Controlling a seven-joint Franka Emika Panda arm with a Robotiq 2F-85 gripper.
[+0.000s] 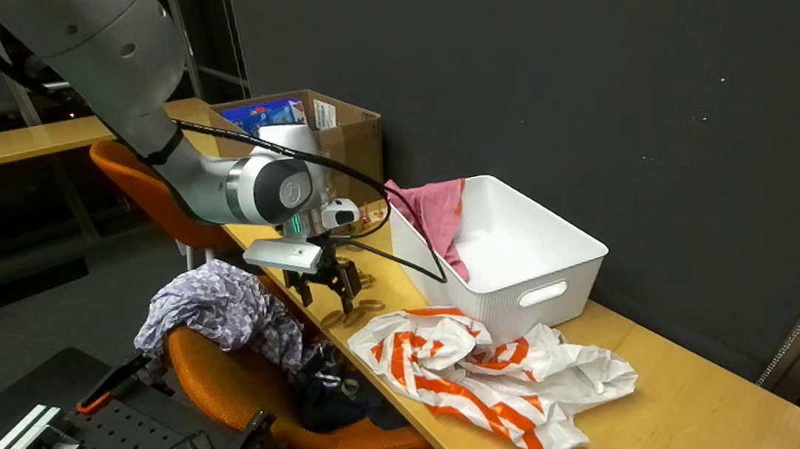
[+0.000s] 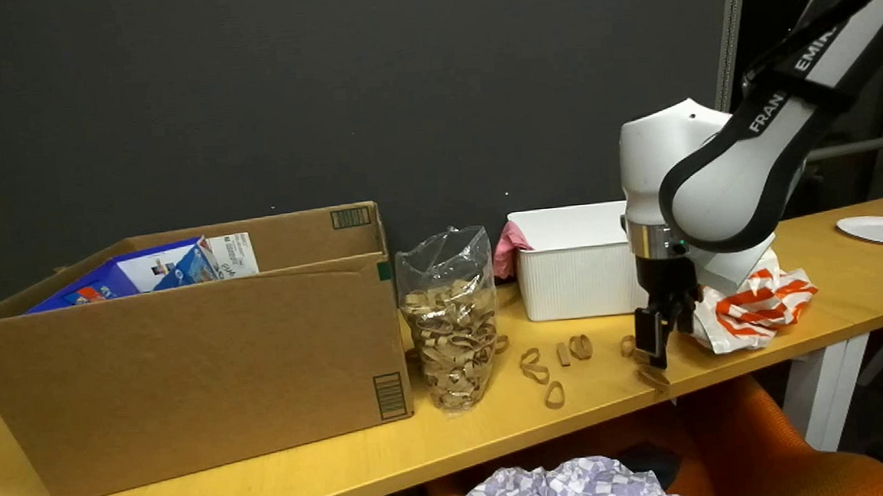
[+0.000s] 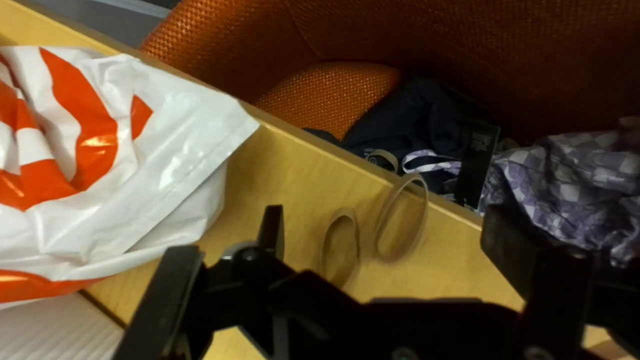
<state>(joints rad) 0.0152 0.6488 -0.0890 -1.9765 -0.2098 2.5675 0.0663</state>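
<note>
White and grey, the robot arm [image 1: 133, 89] angles in from eleven o'clock in an exterior view, its forearm slanting down to a bent wrist. Below that bend the tool [image 1: 325, 299] hangs toward six o'clock, aimed almost straight down over the wood-toned counter [image 1: 680, 411]. Its two fingers stand wide apart with nothing gripped. From the wrist view I see two tan rubber bands [image 3: 356, 240] on the counter in line with that gap, one at two o'clock of its partner, right by the edge; whether a fingertip touches either, I cannot tell. In an exterior view, loose bands [image 2: 563, 354] lie scattered at nine o'clock from the tool, and farther that way a clear plastic bag [image 2: 453, 256] packed with more stands upright beside a cardboard box [image 2: 213, 392]. A white storage bin [image 1: 506, 314], pink cloth [image 1: 443, 209] over its rim, sits at three o'clock in an exterior view; a crumpled orange-striped plastic bag [image 1: 477, 387] lies at four, an orange chair [image 1: 239, 390] at eight.
</note>
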